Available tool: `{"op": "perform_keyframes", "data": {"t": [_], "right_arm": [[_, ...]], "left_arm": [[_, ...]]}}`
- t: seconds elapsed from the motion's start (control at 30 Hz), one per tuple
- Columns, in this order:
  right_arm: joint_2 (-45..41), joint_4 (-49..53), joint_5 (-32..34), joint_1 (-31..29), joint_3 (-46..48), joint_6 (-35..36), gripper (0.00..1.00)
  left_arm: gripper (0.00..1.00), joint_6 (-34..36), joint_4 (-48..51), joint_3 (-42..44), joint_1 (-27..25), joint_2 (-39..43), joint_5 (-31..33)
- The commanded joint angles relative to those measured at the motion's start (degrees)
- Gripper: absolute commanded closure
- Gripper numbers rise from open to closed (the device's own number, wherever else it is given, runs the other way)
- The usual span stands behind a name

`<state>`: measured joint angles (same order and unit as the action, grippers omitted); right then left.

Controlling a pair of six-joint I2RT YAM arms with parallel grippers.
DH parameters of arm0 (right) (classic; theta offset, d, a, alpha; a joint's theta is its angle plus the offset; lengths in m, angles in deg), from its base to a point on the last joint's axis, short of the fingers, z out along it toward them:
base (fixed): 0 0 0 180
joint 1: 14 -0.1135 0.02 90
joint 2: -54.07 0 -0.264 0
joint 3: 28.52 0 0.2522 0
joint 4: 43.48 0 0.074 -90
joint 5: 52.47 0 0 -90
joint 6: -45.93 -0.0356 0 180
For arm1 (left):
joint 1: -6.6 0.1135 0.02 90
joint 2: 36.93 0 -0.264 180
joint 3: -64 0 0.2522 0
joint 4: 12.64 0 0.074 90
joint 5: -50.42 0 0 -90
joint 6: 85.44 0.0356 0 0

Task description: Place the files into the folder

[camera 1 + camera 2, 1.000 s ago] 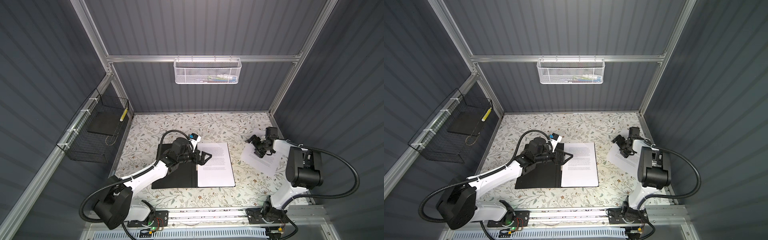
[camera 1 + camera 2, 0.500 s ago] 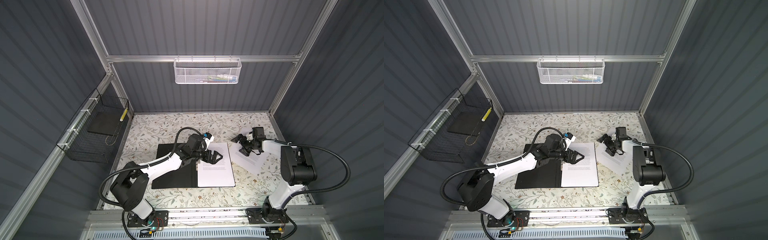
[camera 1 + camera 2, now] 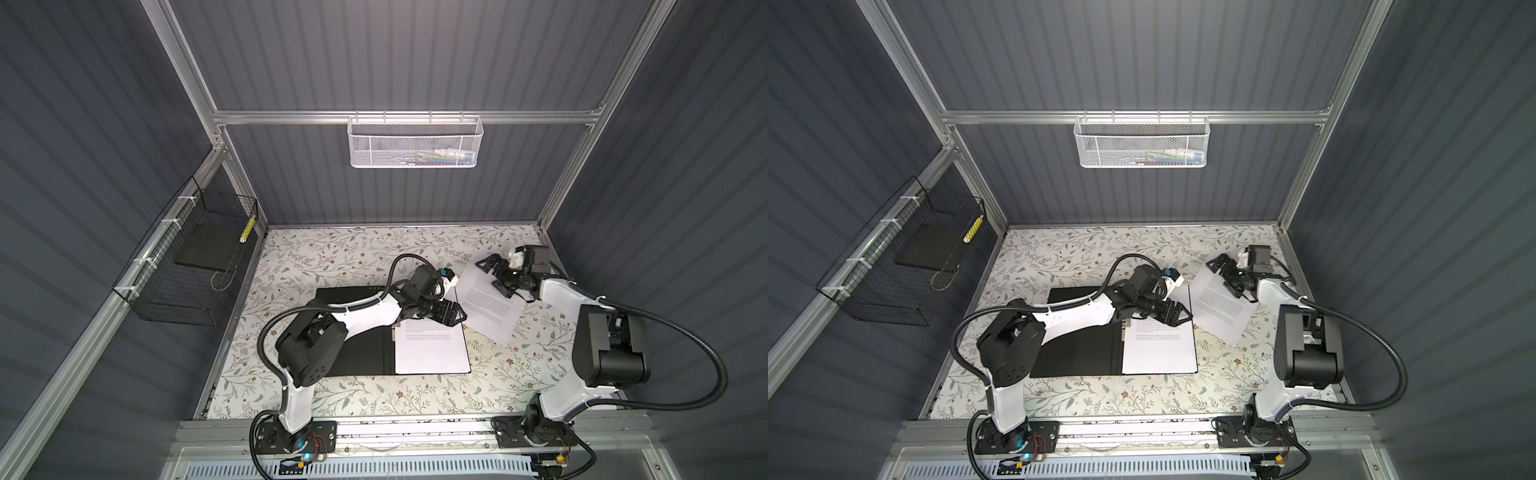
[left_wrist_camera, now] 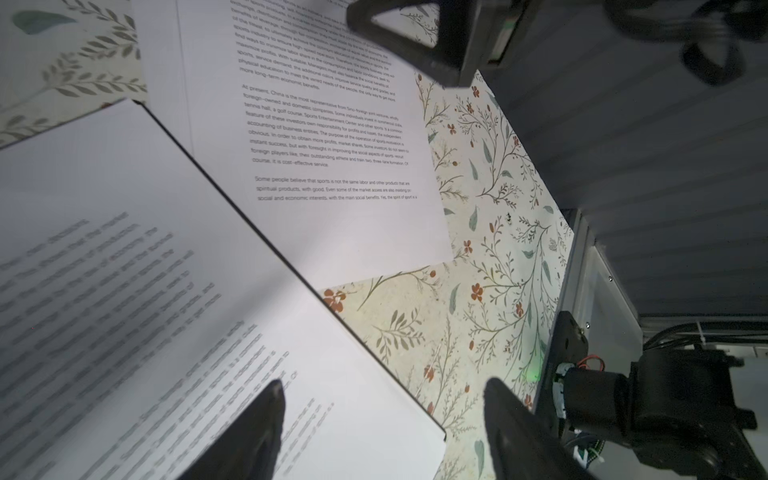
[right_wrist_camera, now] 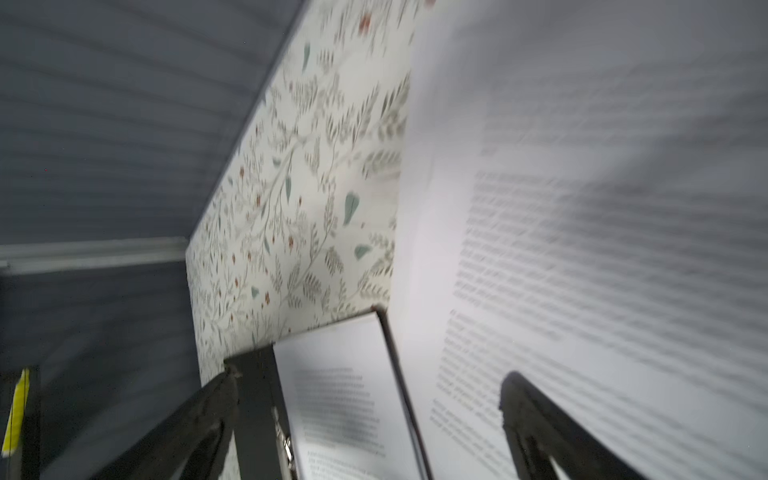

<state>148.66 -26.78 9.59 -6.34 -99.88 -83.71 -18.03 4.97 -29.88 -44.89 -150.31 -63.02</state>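
Already the loose sheet (image 3: 490,307) had slid across the counter (image 3: 332,257) to meet the open folder (image 3: 361,349), where another sheet (image 3: 432,351) lay. The left end effector (image 3: 459,316) had swung over, jaws apart but narrowing, likely to draw it in; the right end effector (image 3: 492,275) hovered, jaws wide.

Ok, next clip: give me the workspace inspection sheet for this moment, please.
Surface: floral table, no spills seen.
Job's things: folder open, black inside up; filed sheet on its right half; loose sheet angled by its right edge.
Clutter: nothing seen.
Claws: left claw open over the folder's right edge; right claw open at the loose sheet's far edge.
Cables: black hoses loop along both arms.
Surroundings: white mesh basket on back wall; black wire basket on left wall.
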Motion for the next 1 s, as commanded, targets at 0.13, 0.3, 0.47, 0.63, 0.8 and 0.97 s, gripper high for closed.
{"op": "perform_keyframes", "data": {"t": [0.13,0.3,0.47,0.63,0.8,0.97], "right_arm": [[5.9,3.88,11.13,8.56,-3.74,0.75,0.01],[10.2,4.62,12.88,10.56,-7.21,0.04,0.01],[15.25,3.86,10.53,11.5,-11.43,-0.22,0.01],[18.39,4.33,10.72,12.45,-14.98,-0.11,0.01],[21.65,6.04,10.77,13.37,-18.57,-0.04,0.01],[24.99,9.33,9.29,13.8,-22.21,-0.08,0.01]], "left_arm": [[0.43,0.62,4.37,-15.14,-1.51,-11.57,0.65],[0.43,0.4,6.1,-23.07,-1.8,-18.14,1.18],[0.43,0.17,7.52,-28.27,-1.87,-23.02,0.72],[0.43,-0.07,8.51,-30.79,-1.87,-26.23,0.11],[0.43,-0.31,8.7,-30.71,-1.87,-27.54,-0.05],[0.43,-0.35,9.9,-30.89,-1.89,-28.4,-0.04]]}}
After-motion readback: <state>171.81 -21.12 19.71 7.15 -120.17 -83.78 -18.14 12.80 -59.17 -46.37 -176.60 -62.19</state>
